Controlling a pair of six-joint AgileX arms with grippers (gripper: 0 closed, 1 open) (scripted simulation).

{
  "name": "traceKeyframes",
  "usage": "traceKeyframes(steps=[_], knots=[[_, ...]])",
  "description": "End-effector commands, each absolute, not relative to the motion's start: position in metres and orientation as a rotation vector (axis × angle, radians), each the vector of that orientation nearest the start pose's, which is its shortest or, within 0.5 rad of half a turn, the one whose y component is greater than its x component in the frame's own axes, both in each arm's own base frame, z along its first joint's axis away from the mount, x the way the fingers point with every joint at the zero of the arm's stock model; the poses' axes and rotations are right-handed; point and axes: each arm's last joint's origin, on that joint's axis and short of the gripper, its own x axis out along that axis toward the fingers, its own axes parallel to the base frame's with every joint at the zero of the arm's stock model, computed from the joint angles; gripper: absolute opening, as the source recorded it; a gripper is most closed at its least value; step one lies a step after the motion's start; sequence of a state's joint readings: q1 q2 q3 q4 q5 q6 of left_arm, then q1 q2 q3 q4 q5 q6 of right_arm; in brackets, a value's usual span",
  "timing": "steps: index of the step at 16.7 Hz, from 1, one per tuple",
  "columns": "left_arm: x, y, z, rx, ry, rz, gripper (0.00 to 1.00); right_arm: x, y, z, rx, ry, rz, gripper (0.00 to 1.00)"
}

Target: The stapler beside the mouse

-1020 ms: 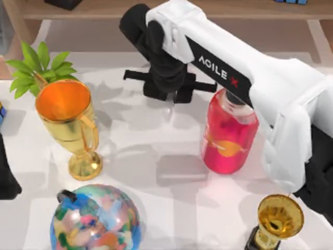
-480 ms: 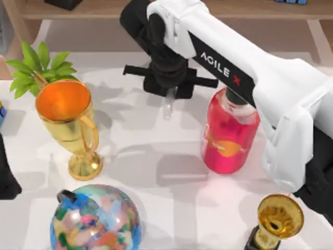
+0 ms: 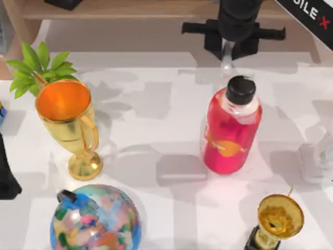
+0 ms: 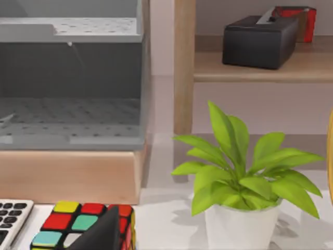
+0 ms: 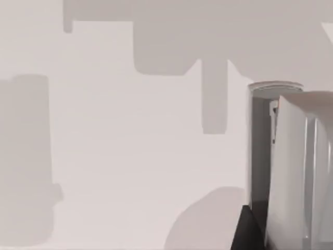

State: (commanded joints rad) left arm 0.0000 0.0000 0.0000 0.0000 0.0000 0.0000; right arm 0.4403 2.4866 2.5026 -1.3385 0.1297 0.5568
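My right gripper (image 3: 227, 51) hovers over the table's back edge, behind the red bottle (image 3: 230, 130). It is shut on the stapler (image 3: 227, 62), a small whitish, nearly transparent piece hanging down from between its fingers. The right wrist view shows the stapler (image 5: 291, 166) close up as a pale grey body with a thin dark line, above the white tabletop. A pale glassy lump (image 3: 316, 159) lies at the right edge; I cannot tell whether it is the mouse. My left arm (image 3: 6, 177) stays parked at the left edge.
A gold cup with an orange inside (image 3: 65, 112) and a potted plant (image 3: 39, 67) stand at the left. A colourful globe (image 3: 96, 219) sits front left and a small gold trophy (image 3: 280, 219) front right. A puzzle cube (image 4: 83, 224) lies near my left wrist.
My right arm has swung right and toward the back with the stapler, uncovering the bottle's black cap and the pale lump at the right edge. The left arm has not moved.
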Motion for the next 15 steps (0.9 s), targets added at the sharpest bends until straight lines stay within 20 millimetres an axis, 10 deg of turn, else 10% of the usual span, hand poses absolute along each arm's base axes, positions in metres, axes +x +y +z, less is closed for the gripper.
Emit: traceKeyframes(steps=[8, 15], knots=[[0.106, -0.001, 0.16, 0.0, 0.0, 0.0, 1.0, 0.429, -0.011, 0.301, 0.047, 1.181, 0.0, 0.0], [0.106, -0.001, 0.16, 0.0, 0.0, 0.0, 1.0, 0.357, -0.177, 0.255, -0.021, 1.14, -0.056, 0.0]])
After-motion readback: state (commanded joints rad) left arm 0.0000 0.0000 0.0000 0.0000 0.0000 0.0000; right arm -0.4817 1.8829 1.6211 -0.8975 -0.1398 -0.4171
